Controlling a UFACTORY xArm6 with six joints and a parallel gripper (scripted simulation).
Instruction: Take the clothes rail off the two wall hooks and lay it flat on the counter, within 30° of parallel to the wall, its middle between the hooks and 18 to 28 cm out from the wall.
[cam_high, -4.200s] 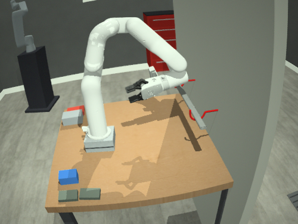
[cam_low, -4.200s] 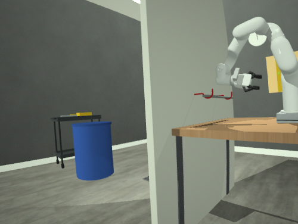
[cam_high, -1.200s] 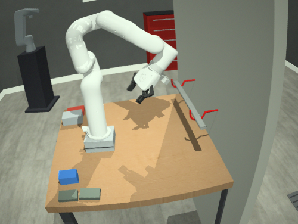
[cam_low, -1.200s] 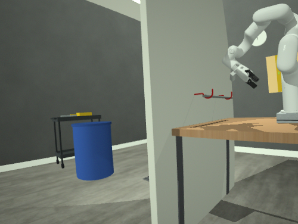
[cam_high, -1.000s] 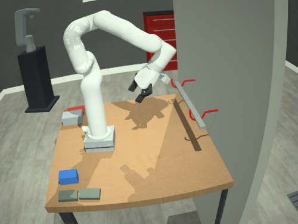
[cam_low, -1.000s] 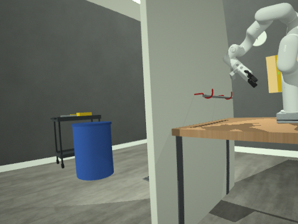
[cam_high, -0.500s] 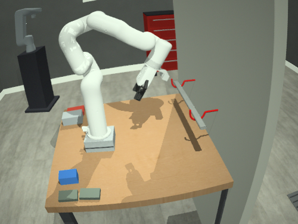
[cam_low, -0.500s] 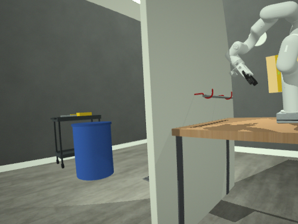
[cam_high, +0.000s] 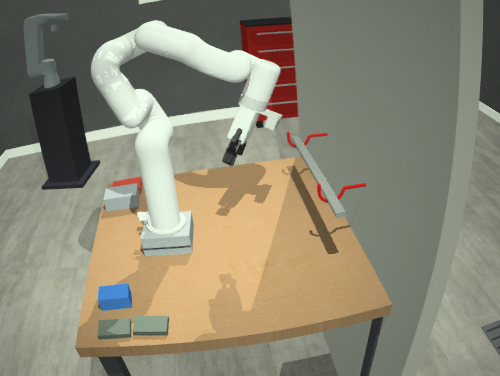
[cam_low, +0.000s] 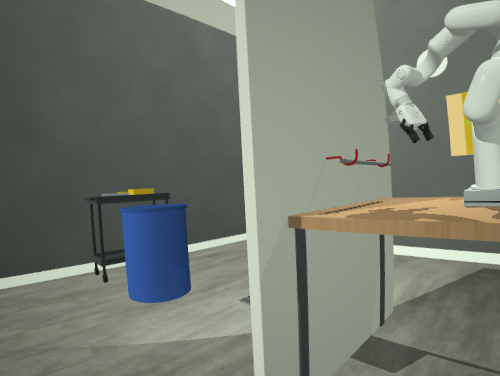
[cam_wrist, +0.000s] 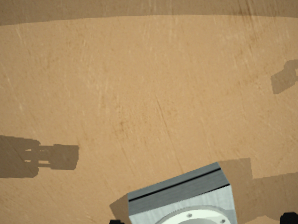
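Gripper (cam_high: 234, 150) hung in the air above the counter (cam_high: 280, 280), fingers fully apart, nothing between them. It pointed down and sat well apart from the wall (cam_high: 400, 125). The grey clothes rail (cam_high: 320, 176) rested on both red hooks (cam_high: 350, 189), running along the wall above the counter's edge. Wrist view showed only wood, shadows and the arm's grey base block (cam_wrist: 185, 197). A blue block (cam_high: 115, 296) and two grey-green pads (cam_high: 133, 326) lay at the counter's near corner.
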